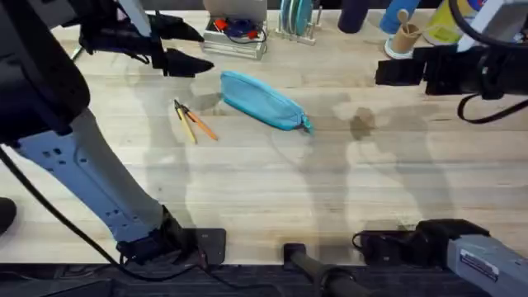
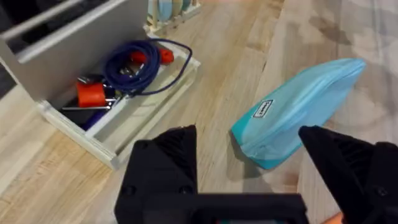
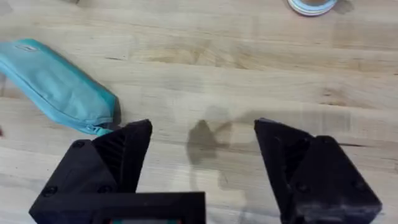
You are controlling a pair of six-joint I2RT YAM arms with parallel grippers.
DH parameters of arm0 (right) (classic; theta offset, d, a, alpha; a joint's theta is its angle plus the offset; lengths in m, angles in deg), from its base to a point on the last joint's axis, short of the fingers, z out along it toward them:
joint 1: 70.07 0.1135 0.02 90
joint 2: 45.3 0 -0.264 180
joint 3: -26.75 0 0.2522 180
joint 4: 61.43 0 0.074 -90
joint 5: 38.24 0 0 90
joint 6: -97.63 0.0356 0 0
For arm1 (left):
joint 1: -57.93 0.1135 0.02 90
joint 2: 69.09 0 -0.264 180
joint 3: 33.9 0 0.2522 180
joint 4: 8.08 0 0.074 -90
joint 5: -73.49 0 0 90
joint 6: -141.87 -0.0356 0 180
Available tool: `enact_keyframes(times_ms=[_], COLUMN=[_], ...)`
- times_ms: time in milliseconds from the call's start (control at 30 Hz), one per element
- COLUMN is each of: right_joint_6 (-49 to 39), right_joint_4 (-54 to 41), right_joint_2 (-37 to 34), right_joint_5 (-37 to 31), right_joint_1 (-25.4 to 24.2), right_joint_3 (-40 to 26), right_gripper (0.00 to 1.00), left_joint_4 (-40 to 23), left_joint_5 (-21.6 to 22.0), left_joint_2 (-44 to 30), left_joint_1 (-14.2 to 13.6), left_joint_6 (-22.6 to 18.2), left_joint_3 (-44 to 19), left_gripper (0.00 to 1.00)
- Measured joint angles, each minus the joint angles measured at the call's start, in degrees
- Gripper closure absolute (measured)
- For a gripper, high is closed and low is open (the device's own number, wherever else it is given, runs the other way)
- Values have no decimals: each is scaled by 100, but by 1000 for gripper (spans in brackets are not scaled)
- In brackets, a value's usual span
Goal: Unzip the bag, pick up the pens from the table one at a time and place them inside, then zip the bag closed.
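The teal bag (image 1: 262,101) lies slantwise on the table (image 1: 330,181), left of centre, and its zipper looks closed. The pens (image 1: 192,122), orange and yellow, lie together just left of it. My left gripper (image 1: 198,48) hovers open beyond the bag's left end, nothing between its fingers. The left wrist view shows the bag (image 2: 298,109) just ahead of that open gripper (image 2: 245,134). My right gripper (image 1: 392,73) hangs at the back right, well clear of the bag. The right wrist view shows it open (image 3: 202,130) over bare wood, the bag (image 3: 53,84) off to the side.
A white tray (image 1: 235,33) holding a blue cable (image 2: 134,65) and red parts stands behind the bag. A plate rack (image 1: 295,21), a dark bottle (image 1: 353,15) and a cup of wooden sticks (image 1: 404,37) line the back edge. Bare wood stretches in front of the bag.
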Motion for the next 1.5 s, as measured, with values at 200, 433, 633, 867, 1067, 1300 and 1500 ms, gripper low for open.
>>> enact_keyframes(times_ms=[200,433,633,867,1067,1300,1500], right_joint_6=[-1,0,0,0,0,0,0], right_joint_4=[-1,0,0,0,0,26,57], right_joint_2=[0,0,0,0,0,0,0], right_joint_5=[0,0,0,0,0,0,0], right_joint_1=[0,0,0,0,0,0,0], right_joint_3=[0,0,0,0,0,0,0], right_gripper=[5,5,5,6,5,5,5], left_joint_4=[0,0,0,153,242,262,256], left_joint_5=[-47,-87,-102,-108,-160,-492,-600], left_joint_2=[-37,-37,-37,-37,-37,-37,-37], left_joint_1=[-4,-4,-4,-7,-11,-11,-31], left_joint_6=[0,0,0,1,0,1,-7], left_joint_3=[0,0,0,0,0,0,0], left_gripper=[8,8,8,8,8,9,10])
